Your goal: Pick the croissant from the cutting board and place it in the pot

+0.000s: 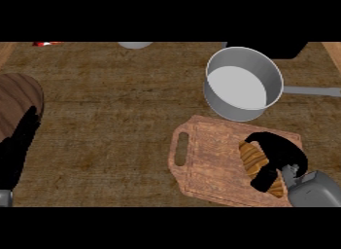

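The right hand (pixel 282 151) curls round the croissant (pixel 252 163) on the cutting board (pixel 209 160), likely to lift it to the pot (pixel 229 111) just beyond; the left hand (pixel 12 150) rests open at left.

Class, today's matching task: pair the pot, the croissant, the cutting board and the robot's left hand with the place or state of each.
1 grey metal pot
2 golden-brown croissant
3 brown wooden cutting board
4 black left robot hand

A lies under the croissant
B rests open at the view's left edge
C empty, beyond the board
D gripped by the curled right robot hand

Pairs: 1-C, 2-D, 3-A, 4-B.
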